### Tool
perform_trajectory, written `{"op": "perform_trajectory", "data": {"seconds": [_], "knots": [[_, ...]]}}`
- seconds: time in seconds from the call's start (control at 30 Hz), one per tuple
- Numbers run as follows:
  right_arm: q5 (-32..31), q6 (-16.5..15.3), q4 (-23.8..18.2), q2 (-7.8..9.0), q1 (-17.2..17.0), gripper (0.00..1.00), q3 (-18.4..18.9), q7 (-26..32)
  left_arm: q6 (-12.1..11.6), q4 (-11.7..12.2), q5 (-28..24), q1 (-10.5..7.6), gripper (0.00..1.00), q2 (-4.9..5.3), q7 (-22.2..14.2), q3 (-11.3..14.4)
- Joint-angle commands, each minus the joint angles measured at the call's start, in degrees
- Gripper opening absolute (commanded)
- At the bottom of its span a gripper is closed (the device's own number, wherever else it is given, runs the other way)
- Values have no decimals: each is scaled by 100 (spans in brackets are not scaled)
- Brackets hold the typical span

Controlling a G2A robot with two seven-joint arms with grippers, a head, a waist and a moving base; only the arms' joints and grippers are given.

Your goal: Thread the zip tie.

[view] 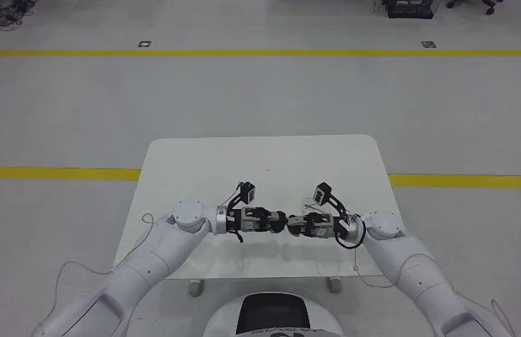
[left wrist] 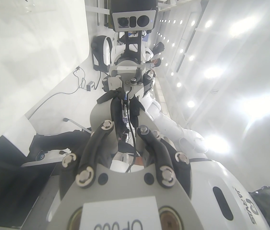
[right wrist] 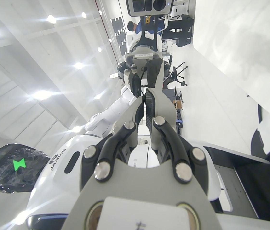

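My two grippers meet tip to tip above the front of the white table (view: 260,160). The zip tie (left wrist: 130,130) is a thin black strand. It runs between the fingers of my left gripper (left wrist: 125,111) back toward its palm, and those fingers are closed on it with a narrow gap. My right gripper (right wrist: 144,107) has its ribbed pads (right wrist: 149,104) pressed together on the tie's other end. In the top view the left gripper (view: 277,223) and right gripper (view: 298,226) nearly touch. From the right wrist, the tie (right wrist: 145,71) shows inside the left gripper (right wrist: 144,82).
The table has rounded corners and stands on a grey floor with yellow lines (view: 67,173). Its top lies under the two grippers. Cables (left wrist: 77,82) trail on the floor beside the table.
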Motion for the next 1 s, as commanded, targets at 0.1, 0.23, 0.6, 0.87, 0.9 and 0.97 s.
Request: {"op": "perform_trajectory", "data": {"seconds": [0.1,0.23,0.6,0.87,0.9,0.97], "knots": [[-4,19,16,-6,8,0,4,7,5,6,-4,-5,8,-1,-15,3],[-9,38,47,-14,26,0,1,6,7,14,-3,-13,5,-4,-25,8],[-36,49,85,-31,51,0,-4,35,1,49,-14,-24,0,-16,-35,30],[23,20,65,-24,14,100,69,20,-156,83,-68,-25,0,-19,-69,-1],[50,-4,64,-18,-1,100,102,10,-211,82,-57,-20,0,-14,-62,-16],[83,-29,53,-8,-28,100,151,3,-266,83,-44,-12,0,-4,-58,-42]]}}
